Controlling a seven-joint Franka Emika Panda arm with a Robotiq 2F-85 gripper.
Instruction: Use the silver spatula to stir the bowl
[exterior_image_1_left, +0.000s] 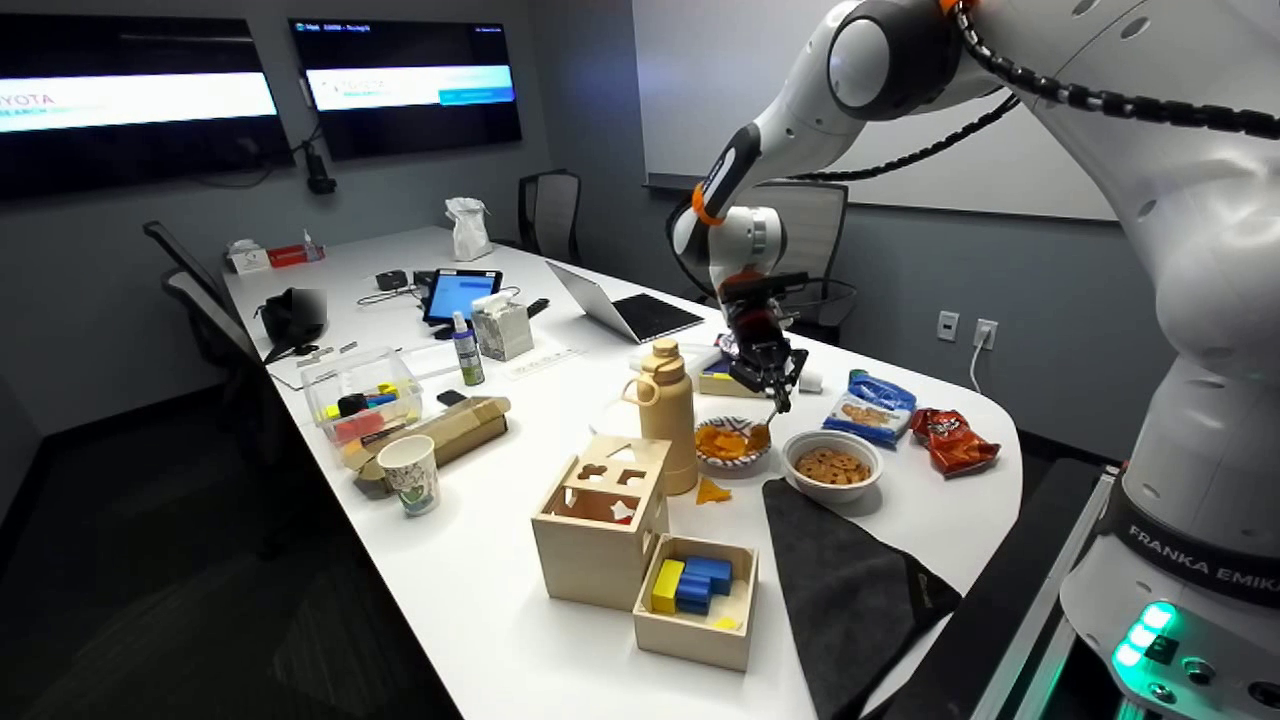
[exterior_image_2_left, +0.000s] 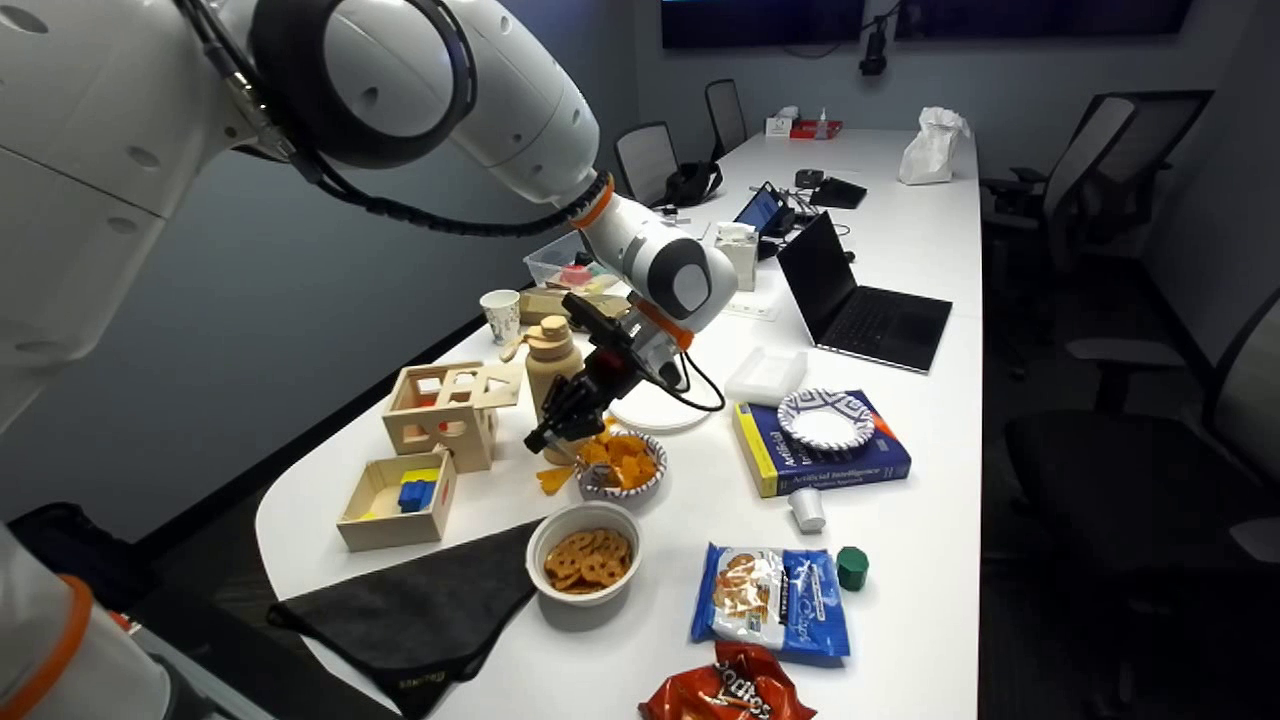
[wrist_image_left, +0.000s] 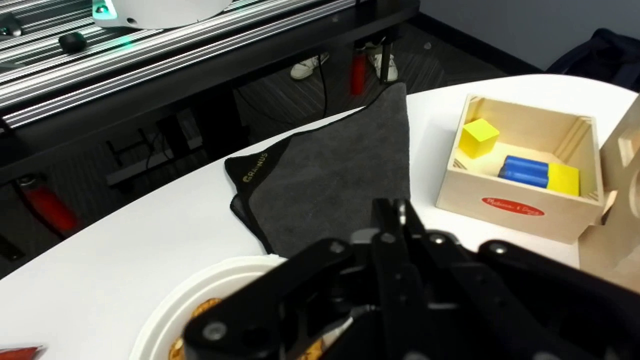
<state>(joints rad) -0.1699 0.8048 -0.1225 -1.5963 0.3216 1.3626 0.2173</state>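
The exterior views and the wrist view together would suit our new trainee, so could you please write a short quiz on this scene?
1. Multiple choice: which container does the silver spatula reach into? (a) the white bowl of pretzel crisps; (b) the patterned bowl of orange tortilla chips; (c) the open wooden box.
2. True or false: the gripper is open and holds nothing.
3. Fill in the blank: in an exterior view, the crumpled red bag bears the name ____.

Key
1: b.
2: False; it is shut on the spatula.
3: Doritos.
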